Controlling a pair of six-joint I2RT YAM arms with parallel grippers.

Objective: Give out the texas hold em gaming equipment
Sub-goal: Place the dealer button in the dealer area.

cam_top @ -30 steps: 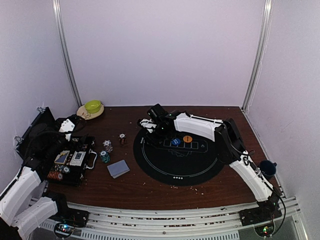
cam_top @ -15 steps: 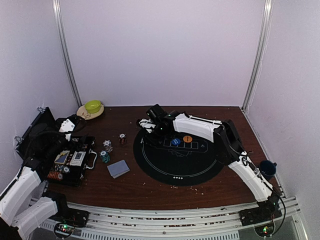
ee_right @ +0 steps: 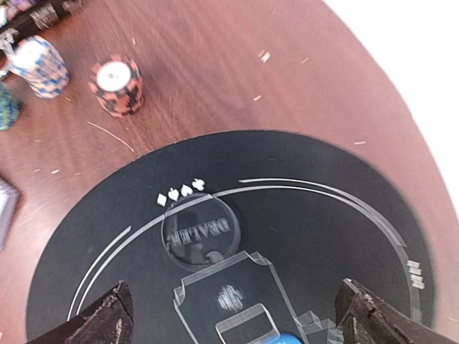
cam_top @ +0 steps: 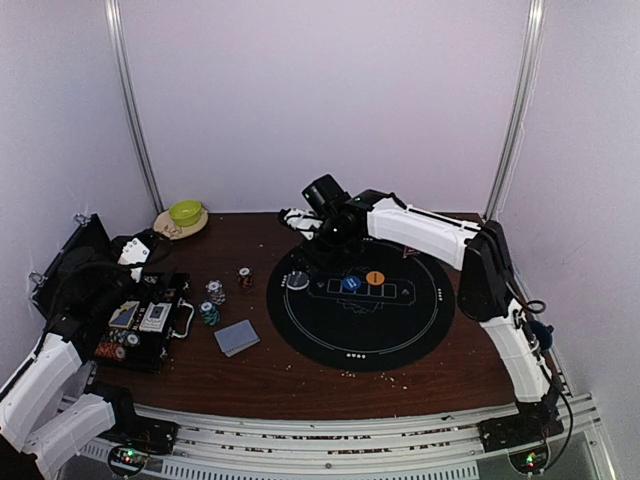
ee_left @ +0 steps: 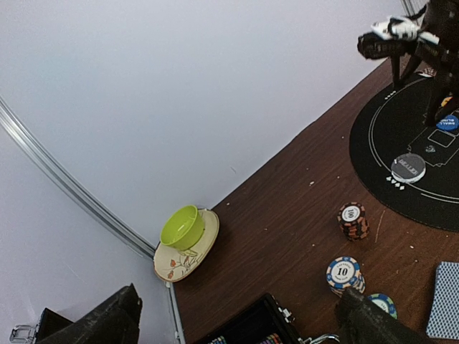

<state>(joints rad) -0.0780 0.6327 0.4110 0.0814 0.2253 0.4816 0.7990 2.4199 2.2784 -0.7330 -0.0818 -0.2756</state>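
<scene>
A clear dealer disc (ee_right: pixel 199 231) lies flat on the left part of the round black mat (cam_top: pixel 360 335), also seen as the dealer disc (cam_top: pixel 298 281). My right gripper (ee_right: pixel 240 319) hangs open above it with nothing between its fingers, and shows as the right gripper (cam_top: pixel 320 248). A blue disc (cam_top: pixel 350 284) and an orange disc (cam_top: pixel 375 278) sit mid-mat. Three chip stacks (ee_left: pixel 353 220) (ee_left: pixel 343 273) (ee_left: pixel 382 304) and a grey-blue card deck (cam_top: pixel 237 337) lie left of the mat. My left gripper (ee_left: pixel 237 326) is open and empty above the chip case (cam_top: pixel 140 325).
A green bowl (ee_left: pixel 181 226) on a flowered plate (ee_left: pixel 197 251) stands in the back left corner by the wall. A dark blue mug (cam_top: pixel 540 332) sits at the right edge, partly behind the right arm. Crumbs are scattered on the brown table.
My right gripper has opened, let go of the dealer disc on the mat's left side, and lifted up and back. The left arm has not moved.
</scene>
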